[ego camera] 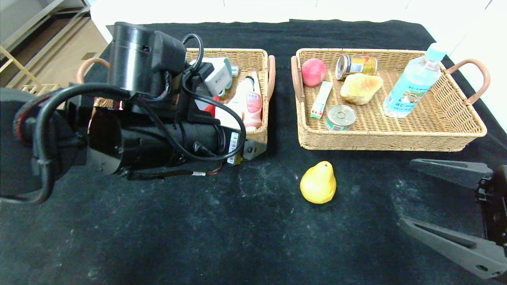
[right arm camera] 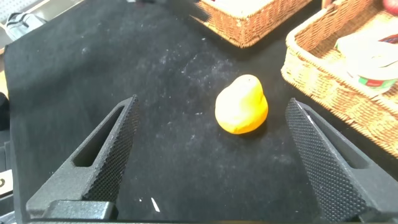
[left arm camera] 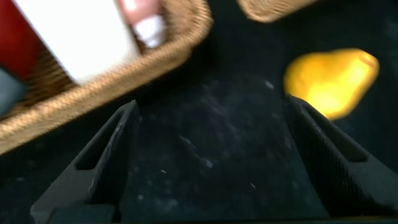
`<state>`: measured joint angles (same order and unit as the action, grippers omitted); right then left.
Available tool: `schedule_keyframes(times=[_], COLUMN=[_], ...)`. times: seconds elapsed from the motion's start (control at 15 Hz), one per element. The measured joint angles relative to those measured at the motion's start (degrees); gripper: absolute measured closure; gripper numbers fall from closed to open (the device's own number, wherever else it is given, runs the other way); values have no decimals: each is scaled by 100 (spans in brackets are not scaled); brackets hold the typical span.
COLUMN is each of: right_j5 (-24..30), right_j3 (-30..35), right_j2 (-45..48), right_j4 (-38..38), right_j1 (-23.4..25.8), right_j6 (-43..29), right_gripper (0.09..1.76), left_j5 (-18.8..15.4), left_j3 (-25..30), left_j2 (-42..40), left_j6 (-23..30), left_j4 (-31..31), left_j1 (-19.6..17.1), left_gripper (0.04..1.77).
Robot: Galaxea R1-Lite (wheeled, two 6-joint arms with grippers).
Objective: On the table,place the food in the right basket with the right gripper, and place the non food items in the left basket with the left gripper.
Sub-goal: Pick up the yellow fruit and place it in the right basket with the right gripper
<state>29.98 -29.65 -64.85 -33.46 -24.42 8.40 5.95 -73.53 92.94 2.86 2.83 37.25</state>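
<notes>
A yellow pear (ego camera: 318, 183) lies on the black table in front of the gap between the two baskets. It also shows in the right wrist view (right arm camera: 242, 106) and the left wrist view (left arm camera: 329, 81). My right gripper (ego camera: 410, 198) is open and empty, low over the table to the right of the pear, its fingers pointing at it (right arm camera: 211, 102). My left gripper (ego camera: 253, 150) is open and empty (left arm camera: 211, 106), at the front right corner of the left basket (ego camera: 259, 53). The right basket (ego camera: 388, 140) stands behind the pear to the right.
The left basket holds a pink bottle (ego camera: 248, 103), a white device (ego camera: 217, 76) and a red item. The right basket holds a peach (ego camera: 313, 71), a can (ego camera: 355, 65), bread (ego camera: 361, 88), a water bottle (ego camera: 414, 84), a tin (ego camera: 341, 116) and a stick pack (ego camera: 321, 99).
</notes>
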Motion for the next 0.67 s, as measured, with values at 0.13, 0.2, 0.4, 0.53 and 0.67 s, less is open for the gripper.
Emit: schedule_keyframes(times=[0.13, 0.2, 0.4, 0.53, 0.67], right_j5=[-29, -112, -261, -263, -286], right_j3=[7, 7, 7, 11, 13], right_j2=[-85, -132, -247, -265, -276], right_j4=[1, -5, -21, -21, -21], right_j1=[0, 0, 0, -17, -33], right_j6=[6, 22, 69, 69, 78], right_gripper=[14, 14, 14, 14, 14], left_j5=[-590, -806, -1240, -1429, -1520], left_j3=[711, 1030, 1979, 2673, 3327], left_j2=[-433, -653, -1282, -1657, -1924], left_j6=[-174, -260, -512, -628, -738], left_j4=[-368, -500, -884, -1382, -2005], left_j1=[11, 12, 15, -5, -18], left_gripper=[13, 13, 12, 11, 11])
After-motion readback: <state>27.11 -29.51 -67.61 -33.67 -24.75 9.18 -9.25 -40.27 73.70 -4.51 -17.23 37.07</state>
